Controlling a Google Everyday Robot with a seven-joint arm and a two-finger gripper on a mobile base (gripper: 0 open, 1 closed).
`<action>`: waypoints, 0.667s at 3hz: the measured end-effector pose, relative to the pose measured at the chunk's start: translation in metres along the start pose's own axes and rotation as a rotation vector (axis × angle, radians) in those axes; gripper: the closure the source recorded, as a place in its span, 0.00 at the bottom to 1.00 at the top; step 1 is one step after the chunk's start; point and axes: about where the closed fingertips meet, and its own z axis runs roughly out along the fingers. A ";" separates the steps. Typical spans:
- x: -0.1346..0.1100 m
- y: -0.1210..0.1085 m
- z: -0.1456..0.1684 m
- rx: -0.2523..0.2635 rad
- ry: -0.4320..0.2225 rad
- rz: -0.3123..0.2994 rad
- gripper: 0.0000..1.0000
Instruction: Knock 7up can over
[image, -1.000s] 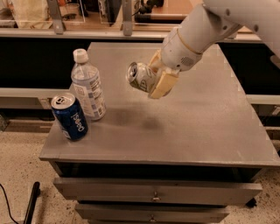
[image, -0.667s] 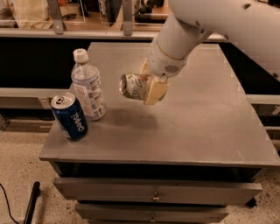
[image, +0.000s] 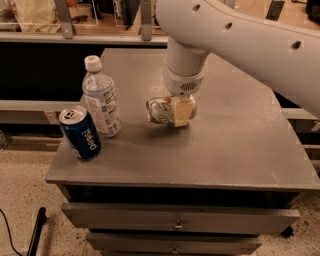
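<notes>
- The claw (image: 176, 113) was letting go of the soda can (image: 158, 110), which lay sideways on the table (image: 240, 145).
- A bottle (image: 101, 102) and a blue can (image: 81, 133) stood toward its nine o'clock.

Table (image: 240, 150) top is dull grey, matt and a bit scuffed, and so are the drawer fronts (image: 175, 220) below. The 7up can (image: 158, 110) is shiny silvery metal. Mid-table, the gripper (image: 174, 112) is letting go of it, and its finger pads (image: 183, 112) look like matt cream plastic. Arm (image: 240, 35) shell is smooth white plastic with a slight sheen. On the left, the water bottle (image: 101, 102) is clear glossy plastic and the Pepsi can (image: 80, 132) is glossy blue metal.
</notes>
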 end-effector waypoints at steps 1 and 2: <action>0.014 0.003 0.006 -0.068 0.028 0.003 0.35; 0.014 0.003 0.005 -0.113 -0.001 0.005 0.13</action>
